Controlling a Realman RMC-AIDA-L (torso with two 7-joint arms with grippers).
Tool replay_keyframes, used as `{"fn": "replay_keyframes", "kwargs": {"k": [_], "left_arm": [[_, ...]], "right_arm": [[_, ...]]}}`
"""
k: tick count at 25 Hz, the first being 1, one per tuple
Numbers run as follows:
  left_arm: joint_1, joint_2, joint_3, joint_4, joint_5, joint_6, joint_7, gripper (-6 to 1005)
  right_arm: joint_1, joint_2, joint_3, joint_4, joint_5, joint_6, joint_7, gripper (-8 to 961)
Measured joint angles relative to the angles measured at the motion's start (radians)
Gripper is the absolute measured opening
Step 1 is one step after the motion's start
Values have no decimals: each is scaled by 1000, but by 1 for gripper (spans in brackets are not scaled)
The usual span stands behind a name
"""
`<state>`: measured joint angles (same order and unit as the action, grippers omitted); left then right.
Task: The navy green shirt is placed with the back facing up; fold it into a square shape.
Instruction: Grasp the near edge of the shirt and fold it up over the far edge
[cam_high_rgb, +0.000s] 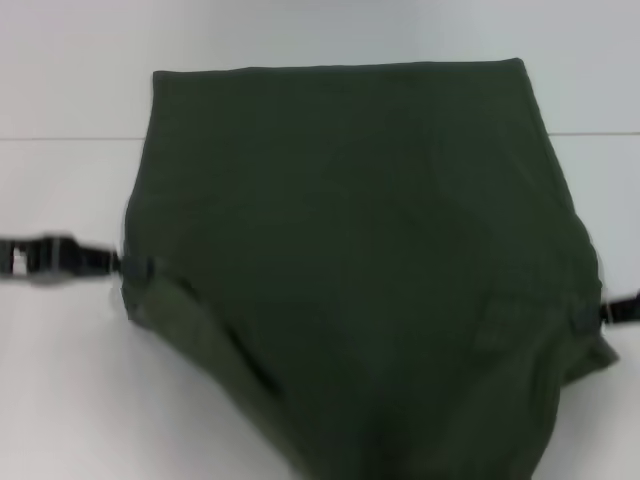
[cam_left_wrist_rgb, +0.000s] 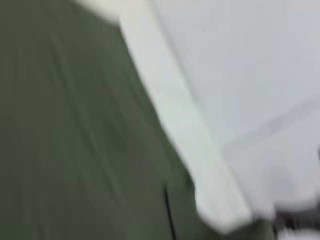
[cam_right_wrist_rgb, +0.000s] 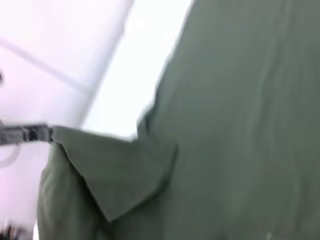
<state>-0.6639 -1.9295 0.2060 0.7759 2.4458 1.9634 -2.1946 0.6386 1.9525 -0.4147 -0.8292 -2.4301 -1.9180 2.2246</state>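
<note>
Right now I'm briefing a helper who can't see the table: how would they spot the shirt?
On the white table, the navy green shirt is the large dark cloth. The left tool and right tool pinch its sides, lifting it.

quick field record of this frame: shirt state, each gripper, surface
shirt: navy green shirt, plain side up, far edge straight across the table, near part lifted and bunched toward the camera
left gripper: left gripper at the shirt's left edge, gripping the cloth at a raised corner
right gripper: right gripper at the shirt's right edge, gripping the cloth there
symmetry: both grippers hold opposite side edges at roughly the same height
surface: white table
fold status: mid-fold, not yet square
</note>
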Motion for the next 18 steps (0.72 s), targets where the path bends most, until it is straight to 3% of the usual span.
{"fn": "replay_keyframes", "kwargs": {"k": [6,10,15,18], "left_arm": [[35,-6,-99,-76,-174,-206,6,15],[58,-32,-96,-118,-274,-337,52,15],[54,-63,-96,-183,-307,-461,149,14],[45,-81,-81,-201,-315,-527,195,14]], "right_arm": [[-39,10,19,12,154,175,0,53],[-61,28,18,39,247,310,-35,53],[-49,40,14,148,297,489,-140,54],[-43,68,14,174,315,615,-195,54]]}}
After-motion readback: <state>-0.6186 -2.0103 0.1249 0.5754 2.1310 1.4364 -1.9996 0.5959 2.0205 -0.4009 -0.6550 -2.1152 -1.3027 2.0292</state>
